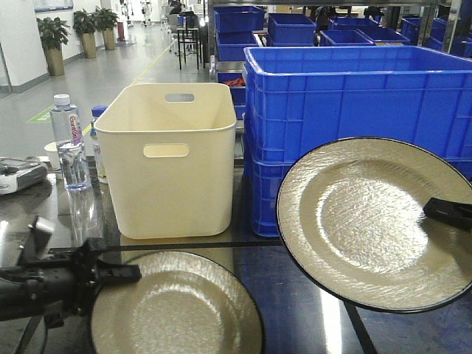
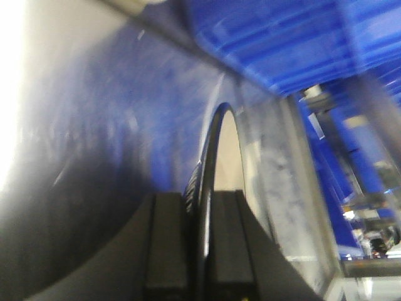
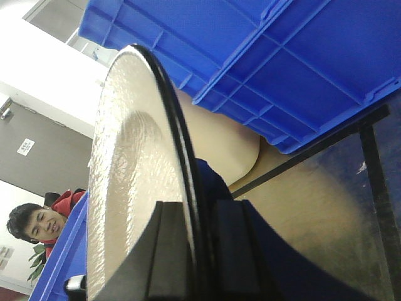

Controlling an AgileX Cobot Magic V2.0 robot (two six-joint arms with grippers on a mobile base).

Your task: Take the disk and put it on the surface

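Two pearly disks with black rims are in view. The left disk (image 1: 177, 306) is steeply tilted over the dark glossy surface (image 1: 295, 287) with its black tape lines; I cannot tell whether it touches. My left gripper (image 1: 110, 274) is shut on its left rim, and in the left wrist view the gripper (image 2: 199, 251) clamps the disk (image 2: 227, 157) edge-on. The right disk (image 1: 369, 221) is raised and tilted in front of the blue crate. My right gripper (image 1: 446, 212) is shut on its right edge; in the right wrist view the gripper (image 3: 200, 251) pinches the disk (image 3: 131, 175) at the rim.
A cream plastic tub (image 1: 173, 162) stands at the middle back. Stacked blue crates (image 1: 354, 96) fill the back right. A water bottle (image 1: 70, 144) and a grey device (image 1: 18, 175) sit at the left.
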